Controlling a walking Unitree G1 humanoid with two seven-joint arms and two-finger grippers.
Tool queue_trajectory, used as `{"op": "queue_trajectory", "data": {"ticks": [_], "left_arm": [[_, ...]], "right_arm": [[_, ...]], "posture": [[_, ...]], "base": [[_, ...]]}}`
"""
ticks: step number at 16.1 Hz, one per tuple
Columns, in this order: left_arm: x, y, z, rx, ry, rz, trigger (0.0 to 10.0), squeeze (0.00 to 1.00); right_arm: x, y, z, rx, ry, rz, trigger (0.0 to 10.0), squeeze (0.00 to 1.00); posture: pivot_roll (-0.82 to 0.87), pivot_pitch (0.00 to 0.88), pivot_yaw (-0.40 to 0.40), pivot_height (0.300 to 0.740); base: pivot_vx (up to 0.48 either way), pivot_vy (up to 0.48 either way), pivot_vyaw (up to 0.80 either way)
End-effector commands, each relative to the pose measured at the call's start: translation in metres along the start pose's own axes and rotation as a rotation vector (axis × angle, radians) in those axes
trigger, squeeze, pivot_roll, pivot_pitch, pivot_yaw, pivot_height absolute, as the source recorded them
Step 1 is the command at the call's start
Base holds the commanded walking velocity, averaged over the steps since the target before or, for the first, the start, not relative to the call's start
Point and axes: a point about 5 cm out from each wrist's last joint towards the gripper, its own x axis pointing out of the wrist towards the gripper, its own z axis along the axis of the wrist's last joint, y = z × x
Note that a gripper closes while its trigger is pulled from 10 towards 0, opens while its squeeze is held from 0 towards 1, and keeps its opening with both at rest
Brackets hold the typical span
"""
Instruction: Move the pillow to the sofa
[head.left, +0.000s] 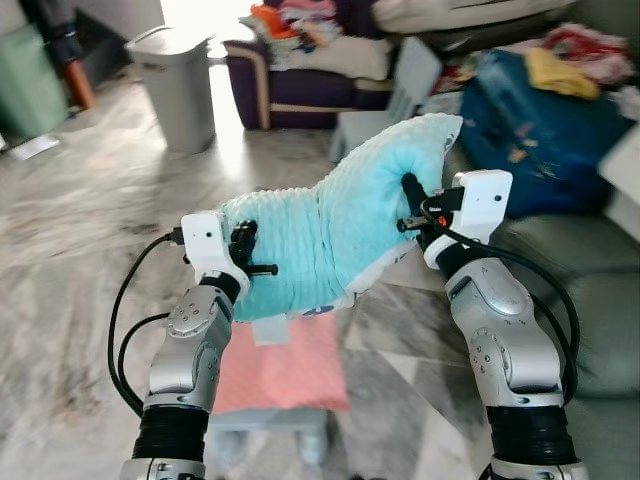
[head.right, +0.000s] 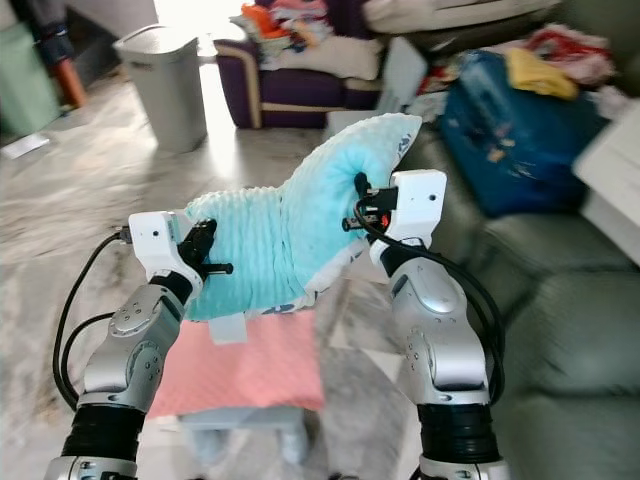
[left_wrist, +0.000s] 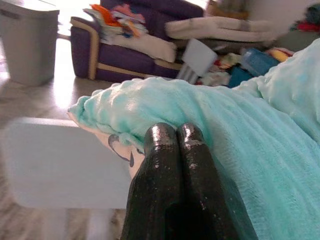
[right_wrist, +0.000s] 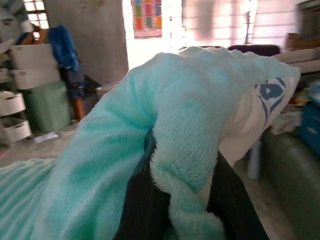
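A fluffy turquoise pillow (head.left: 330, 230) with a white printed underside hangs in the air between my two arms, above a small stool. My left gripper (head.left: 248, 262) presses against its left end, with the black fingers (left_wrist: 175, 170) shut together beside the fabric. My right gripper (head.left: 412, 205) is shut on the pillow's right side; plush fabric (right_wrist: 185, 165) bulges between its two fingers. A grey-green sofa (head.left: 590, 290) lies to the right, just past my right arm.
A low stool with a pink cushion (head.left: 285, 365) stands directly below the pillow. A blue bag (head.left: 540, 120) and piled clothes sit on the sofa's far end. A grey bin (head.left: 175, 85) and a purple armchair (head.left: 300, 85) stand further back on the marble floor.
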Motion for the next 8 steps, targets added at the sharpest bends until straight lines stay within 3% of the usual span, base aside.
{"op": "queue_trajectory", "data": {"ticks": [1,8], "left_arm": [[0.0027,-0.0085,0.0048,0.0,-0.015,-0.033,10.0,0.0],[0.0046,-0.0088,0.0063,0.0,-0.018,-0.035,10.0,0.0]], "right_arm": [[0.0005,-0.0007,0.0098,-0.006,-0.039,0.005,10.0,0.0],[0.0015,-0.0016,0.0105,-0.007,-0.043,0.001,10.0,0.0]], "posture": [[-0.21,0.0,0.014,0.74],[-0.21,0.0,0.018,0.74]], "base": [[-0.266,-0.27,0.0],[-0.265,-0.271,0.0]]}}
